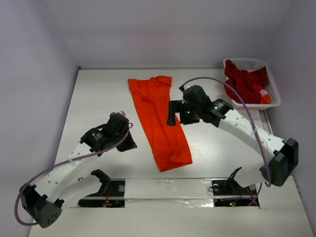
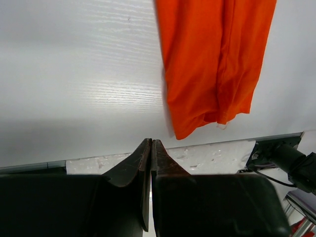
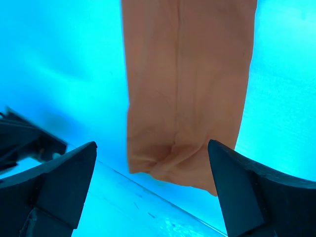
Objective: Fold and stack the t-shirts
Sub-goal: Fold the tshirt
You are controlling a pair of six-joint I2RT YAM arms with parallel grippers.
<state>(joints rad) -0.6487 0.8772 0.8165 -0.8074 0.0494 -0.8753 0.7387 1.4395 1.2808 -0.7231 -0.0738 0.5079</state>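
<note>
Cloth of the bright orange short-sleeved t-shirt (image 1: 159, 121) is lying as a long narrow strip on the white table (image 1: 98, 98), running from twelve toward five o'clock, while the dark red t-shirt (image 1: 244, 81) is sitting crumpled in the white plastic lattice basket (image 1: 249, 61) at two o'clock. The left gripper (image 1: 127, 143) is hovering shut and empty at the strip's eight o'clock side, and the right gripper (image 1: 172, 113) is hanging wide open and empty at its three o'clock edge. Light and limp, the strip is likely calling for a pinch through all layers at its five o'clock end corners.
</note>
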